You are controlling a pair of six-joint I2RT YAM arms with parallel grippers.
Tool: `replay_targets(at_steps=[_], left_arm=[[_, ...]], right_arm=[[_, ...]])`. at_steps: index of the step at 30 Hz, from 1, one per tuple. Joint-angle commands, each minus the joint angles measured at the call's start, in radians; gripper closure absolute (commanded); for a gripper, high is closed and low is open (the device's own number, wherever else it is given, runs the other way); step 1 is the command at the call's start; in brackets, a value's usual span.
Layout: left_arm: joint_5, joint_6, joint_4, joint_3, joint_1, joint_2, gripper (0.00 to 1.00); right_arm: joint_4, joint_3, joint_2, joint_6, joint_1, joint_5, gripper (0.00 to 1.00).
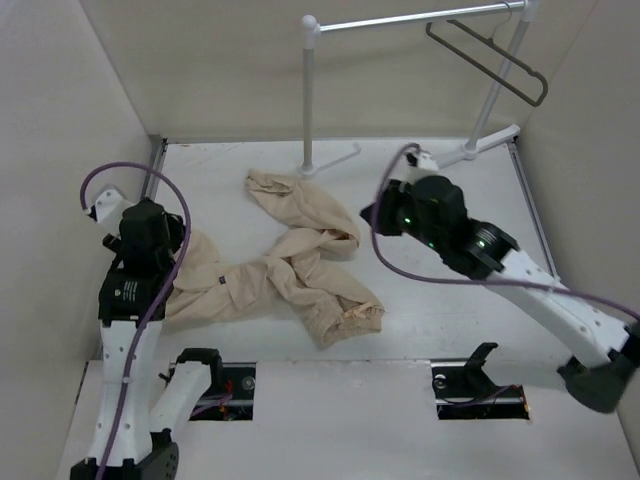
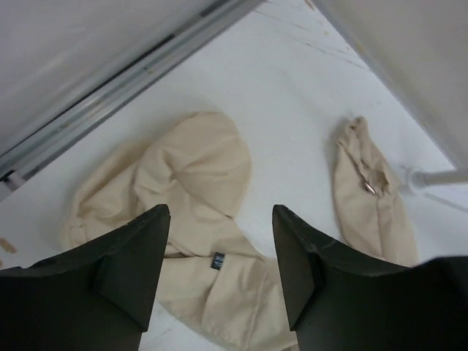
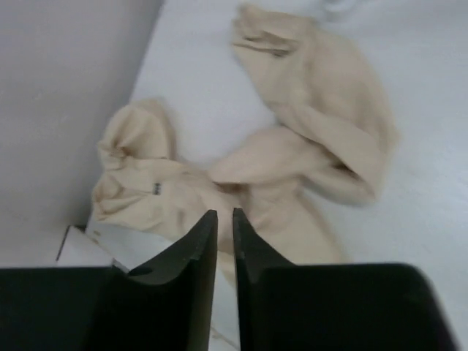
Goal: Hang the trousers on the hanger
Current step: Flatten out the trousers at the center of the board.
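The beige trousers [image 1: 290, 265] lie crumpled on the white table, one end under my left arm and one leg reaching toward the rack. The dark hanger [image 1: 490, 55] hangs from the rack's rail at the far right, with nothing on it. Above the trousers' left end [image 2: 197, 168], my left gripper [image 2: 219, 219] stands open and holds nothing. My right gripper [image 3: 224, 216] hovers above and right of the trousers [image 3: 307, 110], its jaws parted by a narrow gap with nothing between them. In the top view it [image 1: 375, 215] points left at the cloth.
A white tubular garment rack [image 1: 310, 90] stands at the back, its feet on the table [image 1: 480, 150]. Beige walls close in on the left, the back and the right. Two dark cut-outs [image 1: 225, 385] sit in the near edge by the arm bases.
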Motion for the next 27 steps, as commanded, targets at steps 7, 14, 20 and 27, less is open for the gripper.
replay_targets(at_steps=[7,14,20,27], left_arm=[[0.163,-0.042,0.376,-0.021,-0.311,0.463,0.46],[0.289,0.028,0.488,0.288,-0.297,0.947,0.46],[0.278,0.031,0.545,0.439,-0.325,1.182,0.48],[0.281,0.025,0.556,0.591,-0.338,1.350,0.48]], right_arm=[[-0.112,-0.607,-0.411,0.295,-0.036,0.091,0.67],[-0.184,-0.722,-0.475,0.377,-0.010,0.139,0.47],[-0.129,-0.742,-0.524,0.380,-0.026,0.131,0.46],[-0.105,-0.764,-0.512,0.373,-0.060,0.110,0.39]])
